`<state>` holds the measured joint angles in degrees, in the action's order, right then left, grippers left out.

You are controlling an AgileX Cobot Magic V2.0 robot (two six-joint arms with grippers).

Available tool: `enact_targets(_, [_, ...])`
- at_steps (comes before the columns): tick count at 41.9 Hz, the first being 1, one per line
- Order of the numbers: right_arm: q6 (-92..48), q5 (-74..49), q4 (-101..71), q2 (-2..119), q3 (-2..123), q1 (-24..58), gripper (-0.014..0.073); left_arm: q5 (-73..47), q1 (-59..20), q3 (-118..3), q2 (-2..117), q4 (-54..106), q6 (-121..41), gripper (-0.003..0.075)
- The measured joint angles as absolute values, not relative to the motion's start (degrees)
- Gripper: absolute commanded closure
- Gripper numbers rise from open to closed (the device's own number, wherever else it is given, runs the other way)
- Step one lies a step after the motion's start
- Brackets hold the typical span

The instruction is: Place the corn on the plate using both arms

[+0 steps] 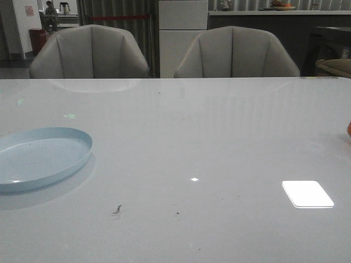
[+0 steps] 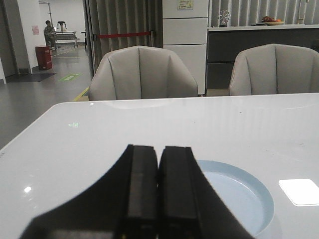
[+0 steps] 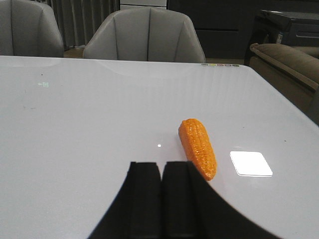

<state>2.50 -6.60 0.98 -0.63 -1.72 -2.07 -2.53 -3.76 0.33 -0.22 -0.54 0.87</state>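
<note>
Right wrist view: corn point(image 3: 198, 147) lies flat on the white table point(image 3: 89, 114), right of frame centre, blunt end toward upper frame, tapered tip toward lower right, just beside the right gripper point(image 3: 162, 199). Corn not touched by the fingers; tip sits close to the right finger's outer edge. Right gripper fingers pressed together, nothing between them. Bright rectangular light reflection point(image 3: 250, 164) on the table just right of the corn.

Front view: only an orange sliver of the corn point(image 1: 349, 129) shows at the far right edge, mid-height. Plate point(image 1: 41, 156) sits at the left edge, mid-lower frame, pale blue, empty, partly cut off by the frame. Corn and plate well apart, opposite sides of the table. No arms visible in this view. Small dark smudge point(image 1: 117, 209) on the table at lower centre-left.

Left wrist view: left gripper point(image 2: 158, 199) at bottom centre, fingers closed against each other, holding nothing. Plate point(image 2: 249, 199) at lower right, partly hidden behind the fingers. Two grey chairs point(image 2: 142, 74) behind the table's far edge, upper frame.
</note>
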Motion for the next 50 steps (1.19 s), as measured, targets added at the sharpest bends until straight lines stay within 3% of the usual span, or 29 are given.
enact_targets(21, [2.50,-6.60,0.98,-0.63,-1.72,-2.07,0.0527,-2.12,-3.76,0.33,-0.22,-0.54,0.87,0.0631])
enact_targets(35, [2.50,1.27,0.00,-0.63,-1.72,-2.07,0.0527,8.20,-3.76,-0.30,-0.22,0.00,0.87,0.0631])
enact_targets(50, [2.60,1.72,-1.73,2.68,19.61,-2.07,0.0527,9.46,-3.76,-17.15,4.23,0.00,0.87,0.0631])
